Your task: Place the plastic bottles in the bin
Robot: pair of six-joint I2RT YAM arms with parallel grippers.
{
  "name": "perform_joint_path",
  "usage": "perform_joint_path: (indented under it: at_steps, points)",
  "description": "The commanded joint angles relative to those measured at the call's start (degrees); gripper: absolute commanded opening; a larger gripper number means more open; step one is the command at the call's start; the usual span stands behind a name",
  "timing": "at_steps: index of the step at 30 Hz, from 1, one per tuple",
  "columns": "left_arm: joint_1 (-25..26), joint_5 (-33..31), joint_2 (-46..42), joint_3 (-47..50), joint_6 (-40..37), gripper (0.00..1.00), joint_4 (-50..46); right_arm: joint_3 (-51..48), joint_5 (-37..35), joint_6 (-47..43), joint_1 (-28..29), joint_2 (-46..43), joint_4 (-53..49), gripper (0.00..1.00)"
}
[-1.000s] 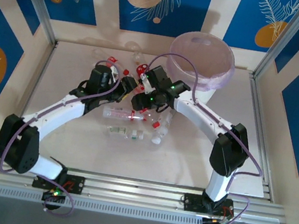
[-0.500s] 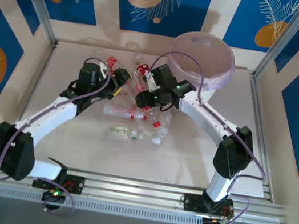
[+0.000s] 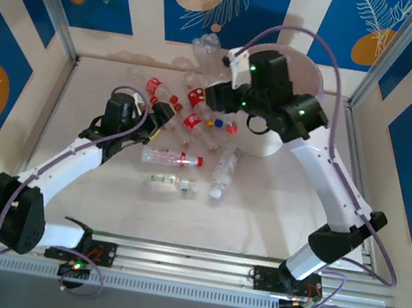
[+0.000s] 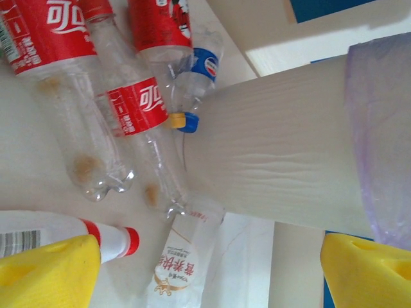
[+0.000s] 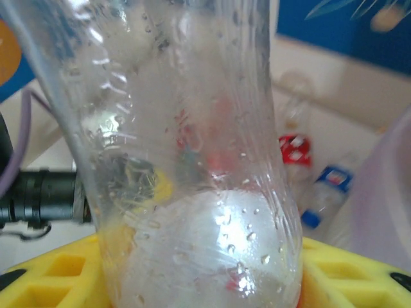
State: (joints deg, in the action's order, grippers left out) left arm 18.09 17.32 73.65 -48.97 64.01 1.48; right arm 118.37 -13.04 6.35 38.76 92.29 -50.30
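Right fingers (image 5: 58,273) clamp a clear bottle (image 5: 192,160), raised beside the bin (image 4: 276,154) at the table's (image 3: 102,199) back right corner. This looks like the carrying step. Next: clear the rim, then release. Left fingers (image 4: 45,269) are apart beside loose bottles (image 4: 138,106).

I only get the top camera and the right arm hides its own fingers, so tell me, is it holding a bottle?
Observer: Yes, the right wrist view shows a clear bottle clamped between the yellow right fingers.
Operator: And the left ones?
Observer: The left fingers stand open with nothing between them.
Operator: What's nearest them?
Observer: A red-capped bottle lies on the table right beside one of them.
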Motion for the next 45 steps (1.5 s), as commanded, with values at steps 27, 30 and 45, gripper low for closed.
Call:
perform_joint_path:
  at_steps: [27, 30, 45]
  points:
    - [0.0, -5.6, -4.2, 6.4, -4.4, 0.89, -8.1, 4.5, 1.4, -1.9, -25.1, 16.4, 5.5, 0.54]
    - [-0.1, -5.7, -3.9, 6.5, -4.4, 0.88, -7.9, -0.9, 2.5, -1.1, -25.5, 15.2, 8.4, 0.54]
    - [-0.1, -7.0, -2.0, 8.3, -4.9, 0.89, -7.9, -6.0, 4.7, 0.0, -27.4, 19.4, 9.9, 0.64]
